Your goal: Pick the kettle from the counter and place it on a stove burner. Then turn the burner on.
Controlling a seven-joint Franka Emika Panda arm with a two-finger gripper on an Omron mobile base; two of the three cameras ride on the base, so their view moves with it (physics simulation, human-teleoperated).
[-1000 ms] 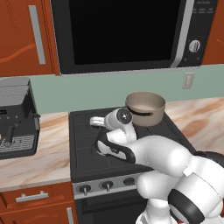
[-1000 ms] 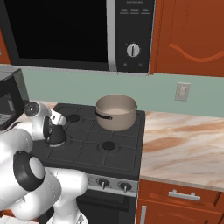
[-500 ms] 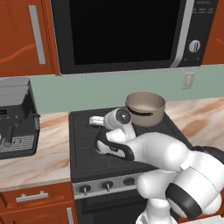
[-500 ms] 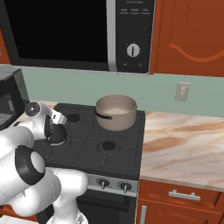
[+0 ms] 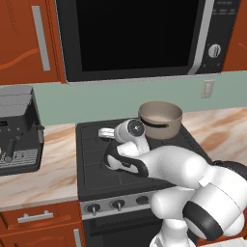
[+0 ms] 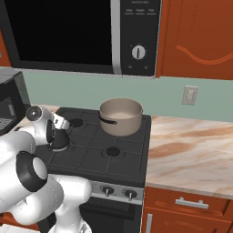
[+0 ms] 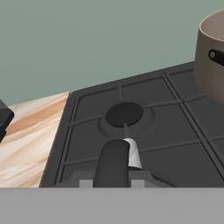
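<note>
I see the matt dark grey cast-iron stove grates (image 7: 175, 131), a smooth tan metal saucepan (image 5: 160, 118) (faintly satin), and the polished veined marble-look counter (image 6: 195, 150).

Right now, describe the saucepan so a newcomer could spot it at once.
Find the black microwave on the wall, then the black stove directly under it. At the stove's back right stands the saucepan: wide, tan and open-topped, with a dark handle on its side. It is the one pale, wide pot on the dark grates.
</note>
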